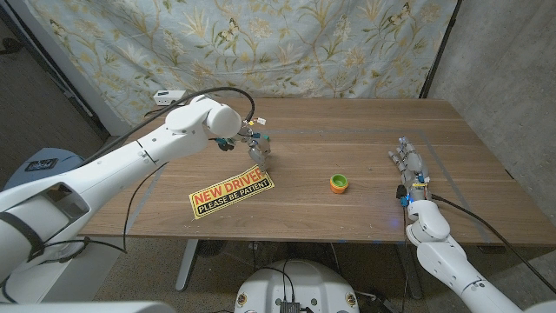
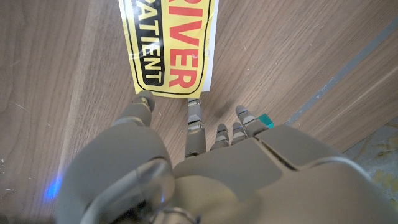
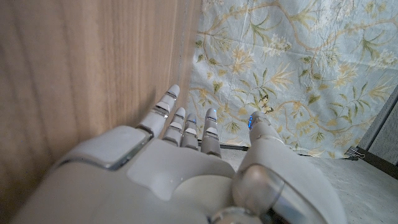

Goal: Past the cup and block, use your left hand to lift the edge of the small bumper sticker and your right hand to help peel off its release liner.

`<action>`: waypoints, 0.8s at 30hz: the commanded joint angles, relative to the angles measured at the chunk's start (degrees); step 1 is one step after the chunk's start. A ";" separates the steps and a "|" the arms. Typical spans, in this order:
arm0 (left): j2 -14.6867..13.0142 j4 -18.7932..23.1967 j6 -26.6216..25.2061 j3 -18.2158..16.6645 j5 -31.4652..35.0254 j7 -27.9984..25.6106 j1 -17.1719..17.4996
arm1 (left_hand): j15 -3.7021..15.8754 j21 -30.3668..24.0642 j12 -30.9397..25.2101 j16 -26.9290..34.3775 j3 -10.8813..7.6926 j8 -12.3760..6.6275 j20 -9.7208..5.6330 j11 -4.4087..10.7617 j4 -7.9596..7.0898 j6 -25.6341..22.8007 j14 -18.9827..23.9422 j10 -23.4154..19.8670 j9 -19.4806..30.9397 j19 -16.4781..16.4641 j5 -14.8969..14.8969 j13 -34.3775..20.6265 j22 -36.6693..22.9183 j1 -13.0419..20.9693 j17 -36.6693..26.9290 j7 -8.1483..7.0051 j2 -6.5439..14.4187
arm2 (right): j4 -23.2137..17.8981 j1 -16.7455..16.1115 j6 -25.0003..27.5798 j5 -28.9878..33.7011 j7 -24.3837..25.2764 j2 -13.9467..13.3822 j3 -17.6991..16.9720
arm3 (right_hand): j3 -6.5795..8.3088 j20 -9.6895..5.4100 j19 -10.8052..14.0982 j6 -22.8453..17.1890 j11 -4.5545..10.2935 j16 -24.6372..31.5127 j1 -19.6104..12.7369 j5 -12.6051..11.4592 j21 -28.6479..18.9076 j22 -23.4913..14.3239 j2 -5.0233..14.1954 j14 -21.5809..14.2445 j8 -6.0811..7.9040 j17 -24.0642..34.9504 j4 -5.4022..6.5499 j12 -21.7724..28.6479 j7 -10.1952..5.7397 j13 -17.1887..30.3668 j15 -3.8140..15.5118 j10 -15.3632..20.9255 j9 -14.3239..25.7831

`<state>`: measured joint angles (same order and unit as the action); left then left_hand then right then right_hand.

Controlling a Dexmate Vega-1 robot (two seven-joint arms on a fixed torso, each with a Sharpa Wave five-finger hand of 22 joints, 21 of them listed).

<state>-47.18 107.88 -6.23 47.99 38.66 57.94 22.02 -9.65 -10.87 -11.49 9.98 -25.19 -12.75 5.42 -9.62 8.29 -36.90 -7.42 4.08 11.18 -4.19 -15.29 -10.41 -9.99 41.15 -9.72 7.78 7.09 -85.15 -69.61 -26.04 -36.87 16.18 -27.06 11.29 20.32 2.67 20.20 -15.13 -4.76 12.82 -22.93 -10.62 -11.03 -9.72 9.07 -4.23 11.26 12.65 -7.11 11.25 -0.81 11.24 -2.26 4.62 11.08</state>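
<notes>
The left hand [image 1: 257, 148] hangs just beyond the far right corner of the yellow bumper sticker [image 1: 231, 192], which lies flat on the table [image 1: 347, 130] at about seven o'clock from that hand; its fingers [image 2: 194, 124] are apart and hold nothing, tips pointing down just short of the sticker's short edge. To do this step well, I judge it should come down toward seven o'clock onto that corner and catch only the edge, so the sticker does not slide. At three o'clock sits a small orange and green cup [image 1: 339, 183], and well beyond it the right hand [image 1: 408, 165] waits on its edge, fingers loosely apart and empty.
</notes>
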 commanded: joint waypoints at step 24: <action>-1.10 2.40 1.39 -1.53 1.58 -5.12 3.27 | 1.41 -1.96 -1.77 1.27 -1.09 -2.70 -1.02 1.26 1.59 -9.05 7.51 -7.31 1.61 -6.79 -0.75 -0.08 -0.08 2.85 -0.09 0.36 0.12 | 0.60 -0.28 -0.05 0.40 2.03 1.89 0.80 | 0.30 1.00 0.71 -0.04 -0.11 0.49 -0.29 -0.27 -0.49 -0.28 0.28 -0.93 -0.13 0.29 0.01 0.27 -0.33 0.16 -1.09 -0.06 0.05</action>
<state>-48.24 109.61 -5.33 47.02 39.14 55.15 24.11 -8.09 -12.47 -12.86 10.72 -26.08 -14.86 4.49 -8.37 9.49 -44.54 -0.88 -2.34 12.41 -9.91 -15.69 -10.42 -9.99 43.15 -9.71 7.83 7.21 -85.03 -70.08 -25.96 -36.61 17.94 -25.69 11.85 20.31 3.29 20.84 -15.13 -4.76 12.82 -22.93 -10.62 -11.27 -9.72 9.07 -4.85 11.26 12.64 -7.11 11.25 -0.80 11.40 -2.87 4.63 11.07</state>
